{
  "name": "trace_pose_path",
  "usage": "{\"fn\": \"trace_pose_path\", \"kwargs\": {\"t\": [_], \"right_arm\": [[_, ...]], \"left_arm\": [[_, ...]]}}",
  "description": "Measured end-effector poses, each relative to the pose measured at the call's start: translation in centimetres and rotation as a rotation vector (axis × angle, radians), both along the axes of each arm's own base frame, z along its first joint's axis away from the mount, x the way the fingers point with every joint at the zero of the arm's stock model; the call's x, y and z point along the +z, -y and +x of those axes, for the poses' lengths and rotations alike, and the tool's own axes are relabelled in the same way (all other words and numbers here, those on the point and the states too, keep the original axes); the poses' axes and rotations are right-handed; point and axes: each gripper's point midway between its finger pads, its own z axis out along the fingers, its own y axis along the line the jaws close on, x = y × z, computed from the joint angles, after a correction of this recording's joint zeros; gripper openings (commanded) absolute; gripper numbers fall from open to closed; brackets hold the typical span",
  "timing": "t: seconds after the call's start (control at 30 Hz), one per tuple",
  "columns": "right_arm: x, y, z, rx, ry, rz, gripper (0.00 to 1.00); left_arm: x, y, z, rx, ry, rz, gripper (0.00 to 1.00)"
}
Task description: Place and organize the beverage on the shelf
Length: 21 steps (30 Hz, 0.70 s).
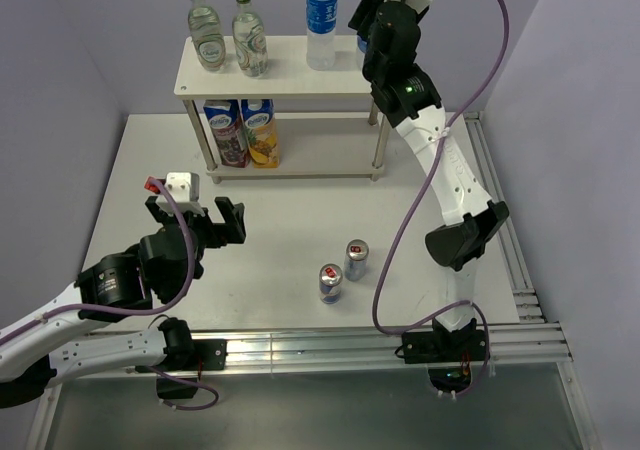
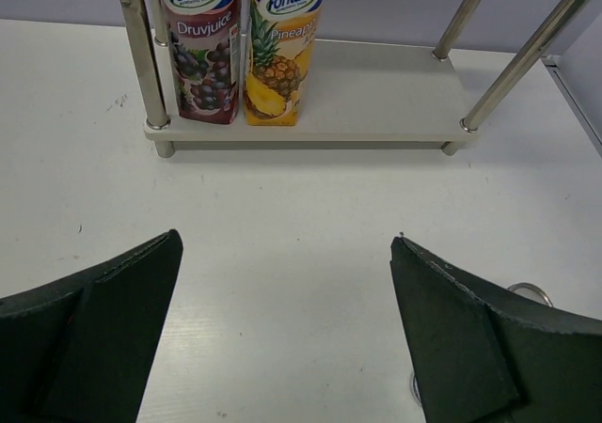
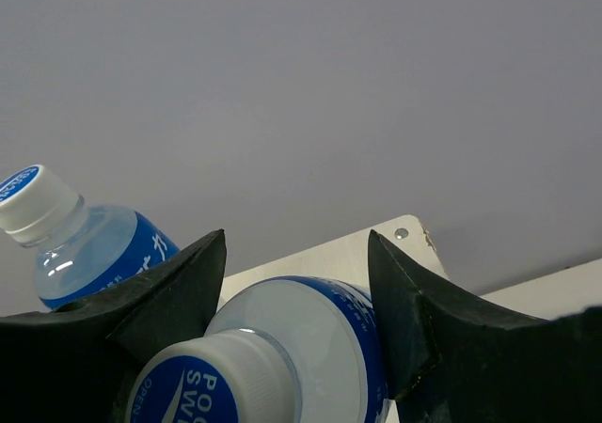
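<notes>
Tipped over with its cap toward the wrist camera, the blue-and-white bottle (image 3: 301, 329) sits squarely between the fingers of the right claw (image 3: 296, 240), which is clenched about its shoulders with no gap showing on either side. Its long axis runs in line with the claw's reach. It is over the right end of the top board of the shelf (image 1: 300, 80), just right of a second blue-labelled bottle (image 3: 85, 244). Whether its base rests on the board is hidden. That alignment is what matters for a release or a nudge, I judge: straight back would suit. The left claw (image 2: 282, 254) hangs released and wide over the table (image 1: 280, 210), facing the lower tier. It is the nearer to the two cans (image 1: 330, 283) standing off to its right.
</notes>
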Motion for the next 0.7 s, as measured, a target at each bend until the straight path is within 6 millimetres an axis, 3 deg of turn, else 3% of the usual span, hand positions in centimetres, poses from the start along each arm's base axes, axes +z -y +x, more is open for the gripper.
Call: {"fn": "trace_pose_path", "kwargs": {"t": [0.17,0.27,0.33,0.37,0.47,0.6,0.7], "right_arm": [[0.2,-0.2,-0.4,0.006,-0.003,-0.001,0.00],[0.3,-0.2,-0.5,0.008,-0.001,0.001,0.10],[0.3,-0.2,-0.5,0.008,-0.002,0.002,0.24],[0.3,-0.2,-0.5,0.008,-0.003,0.002,0.38],[0.3,-0.2,-0.6,0.008,-0.005,0.001,0.66],[0.9,0.0,-0.7,0.000,0.010,0.005,0.73],[3.2,0.3,-1.2,-0.001,0.082,0.042,0.76]], "left_arm": [[0.0,-0.1,0.0,0.007,-0.001,0.001,0.99],[-0.1,-0.1,0.0,0.007,-0.001,0.002,0.99],[-0.1,-0.1,0.0,0.008,-0.003,0.003,0.99],[-0.2,-0.1,0.0,0.009,-0.004,0.003,0.99],[-0.3,0.0,0.1,0.010,-0.007,0.007,0.99],[-0.4,0.1,0.1,0.010,-0.010,0.014,0.99],[-0.5,0.1,0.1,0.010,-0.012,0.016,0.99]]}}
